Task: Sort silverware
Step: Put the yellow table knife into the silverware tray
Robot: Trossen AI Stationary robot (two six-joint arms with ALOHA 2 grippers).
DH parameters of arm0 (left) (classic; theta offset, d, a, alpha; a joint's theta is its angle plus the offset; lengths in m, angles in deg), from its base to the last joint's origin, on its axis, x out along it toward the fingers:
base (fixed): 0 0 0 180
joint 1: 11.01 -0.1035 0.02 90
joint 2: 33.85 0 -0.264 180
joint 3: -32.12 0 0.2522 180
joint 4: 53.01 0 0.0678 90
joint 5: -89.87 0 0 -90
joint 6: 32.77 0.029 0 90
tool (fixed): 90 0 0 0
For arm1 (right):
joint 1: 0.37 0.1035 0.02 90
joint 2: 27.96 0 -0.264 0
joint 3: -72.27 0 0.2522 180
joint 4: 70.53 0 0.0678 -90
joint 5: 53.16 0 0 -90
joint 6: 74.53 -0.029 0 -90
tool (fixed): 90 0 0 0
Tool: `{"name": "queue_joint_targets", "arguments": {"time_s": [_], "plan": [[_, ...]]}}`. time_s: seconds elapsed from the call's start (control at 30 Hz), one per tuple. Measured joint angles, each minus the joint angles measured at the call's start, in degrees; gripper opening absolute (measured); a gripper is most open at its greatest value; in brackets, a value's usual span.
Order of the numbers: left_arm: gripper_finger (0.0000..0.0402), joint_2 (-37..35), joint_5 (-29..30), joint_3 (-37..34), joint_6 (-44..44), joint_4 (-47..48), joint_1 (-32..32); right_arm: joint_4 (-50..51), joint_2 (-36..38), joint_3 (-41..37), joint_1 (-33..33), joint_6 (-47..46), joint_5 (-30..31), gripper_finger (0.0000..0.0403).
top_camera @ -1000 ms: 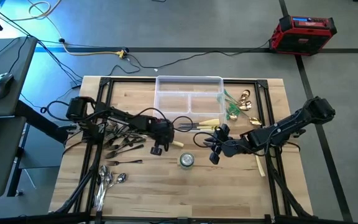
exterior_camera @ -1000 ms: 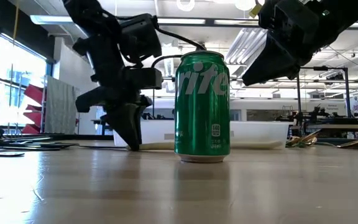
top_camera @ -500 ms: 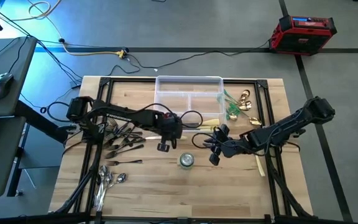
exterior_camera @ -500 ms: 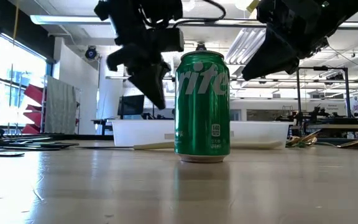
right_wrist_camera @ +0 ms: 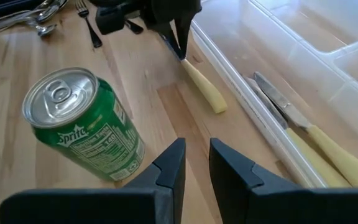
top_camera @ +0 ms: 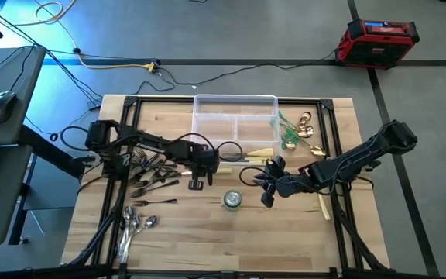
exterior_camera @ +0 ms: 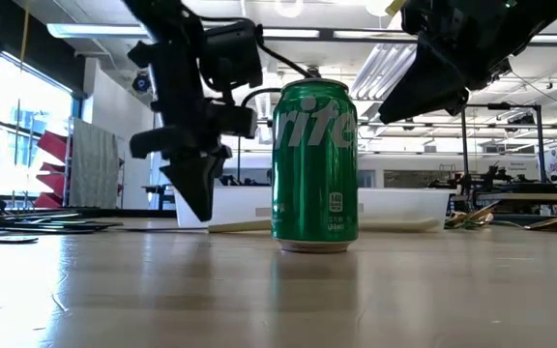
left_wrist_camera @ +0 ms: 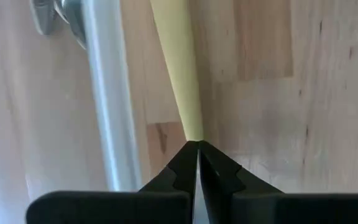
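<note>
Left hand (left_wrist_camera: 197,152) is closed, fingertips meeting right at the neck of a cream-handled knife (left_wrist_camera: 178,68) lying flat on the surface (top_camera: 184,225) beside the clear tray (top_camera: 235,124); looks like nothing is pinched. Right hand (right_wrist_camera: 196,163) hovers near the green can (right_wrist_camera: 82,124), fingers slightly parted, holding nothing. Second cream knife (right_wrist_camera: 309,134) rests along the tray edge. Dark forks (top_camera: 153,174) are piled left, spoons (top_camera: 134,225) at front left, green-handled pieces (top_camera: 293,132) right of the tray. The knife is likely light, stiff and smooth, so slippery; best gripped mid-handle across its width, not at the tip.
</note>
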Motion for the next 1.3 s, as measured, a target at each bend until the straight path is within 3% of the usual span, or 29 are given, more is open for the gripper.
{"name": "queue_joint_targets", "arguments": {"time_s": [0.43,0.6,0.7,0.9,1.07,1.3], "plan": [[0.0,-0.05,-0.14,-3.63,-5.28,-13.5,1.02,-0.61,0.0,0.02,0.24,-1.11,-0.15,0.0056],[0.0,-0.05,-5.41,-3.25,-3.21,-22.63,1.83,-0.72,0.0,0.02,0.24,-1.11,-0.17,0.0056],[0.0,-0.08,-2.74,-0.37,-0.44,-20.82,3.95,-0.73,0.0,0.02,0.24,-1.48,-0.17,0.0056],[0.0,-0.11,9.29,2.86,-1.84,-5.06,4.8,-0.78,0.01,-0.06,0.24,-2.02,-0.17,0.0056],[0.0,0.16,7.29,0.25,-4.34,-4.49,2.45,-0.35,0.0,-0.17,0.24,-2.03,-0.17,0.0056],[0.0,0.73,2.95,-3.84,-5.11,-14.53,1.53,-0.32,0.01,-0.2,0.25,-2.03,-0.17,0.0056]]}}
